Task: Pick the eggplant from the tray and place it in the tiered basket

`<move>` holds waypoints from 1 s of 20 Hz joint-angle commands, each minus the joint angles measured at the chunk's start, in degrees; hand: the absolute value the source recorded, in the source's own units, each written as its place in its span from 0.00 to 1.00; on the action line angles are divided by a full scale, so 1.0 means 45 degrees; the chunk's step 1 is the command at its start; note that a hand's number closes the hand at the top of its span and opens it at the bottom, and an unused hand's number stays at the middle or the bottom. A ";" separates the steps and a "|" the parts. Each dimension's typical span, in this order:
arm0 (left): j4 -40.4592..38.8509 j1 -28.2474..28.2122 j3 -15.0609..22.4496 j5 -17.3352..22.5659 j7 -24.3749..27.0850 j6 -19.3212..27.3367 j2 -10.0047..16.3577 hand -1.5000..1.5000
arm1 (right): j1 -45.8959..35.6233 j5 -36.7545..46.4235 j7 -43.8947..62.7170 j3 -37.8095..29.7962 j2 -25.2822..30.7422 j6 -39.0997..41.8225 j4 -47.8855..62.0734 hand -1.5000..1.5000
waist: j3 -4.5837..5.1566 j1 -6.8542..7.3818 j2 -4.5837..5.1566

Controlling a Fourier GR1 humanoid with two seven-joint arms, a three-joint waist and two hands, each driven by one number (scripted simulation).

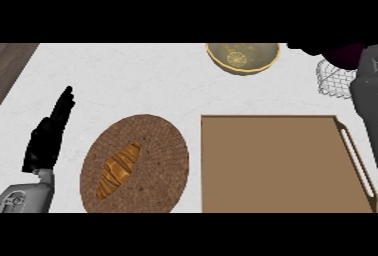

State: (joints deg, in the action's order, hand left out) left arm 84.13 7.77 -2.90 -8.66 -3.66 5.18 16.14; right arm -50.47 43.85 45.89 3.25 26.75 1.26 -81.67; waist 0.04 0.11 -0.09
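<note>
A brown tray [277,165] was set flat on the white counter [133,75], with a pale handle [356,160] along its right side. Beyond the tray's far right corner, the black right hand [310,48] was curled round the dark purple eggplant [345,54], and both were partly cut off by the view's upper edge. The eggplant was held off the tray, just above the wire tiered basket [334,80], which stood past that same corner. The grey right forearm [367,100] was seen running along the tray's right side.

Just left of the tray, a round woven mat [166,150] was laid, and a golden piece of bread [122,170] was placed on it. Beyond the tray's far edge, a grey bowl [255,65] with a gold rim was seen with a gold pattern [236,58] inside it.

Well to the left of the tray, past the mat, the left hand [48,135] was held at rest, its fingers straight and pointing away, with nothing grasped. Its grey forearm [26,197] was seen at the lower left corner.
</note>
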 commanded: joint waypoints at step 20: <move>0.0302 -0.0120 0.0013 -0.0325 0.0265 -0.0361 -0.0245 0.50 | -0.1923 0.2981 -0.5730 -0.1170 0.3671 -0.1543 0.8815 1.00 | -0.0012 0.0340 0.0104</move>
State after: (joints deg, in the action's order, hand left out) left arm 82.78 8.91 -3.31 -9.96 -2.24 4.12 14.98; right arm -57.79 54.65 23.51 -1.28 40.96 -3.27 -49.24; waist 0.00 1.36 0.47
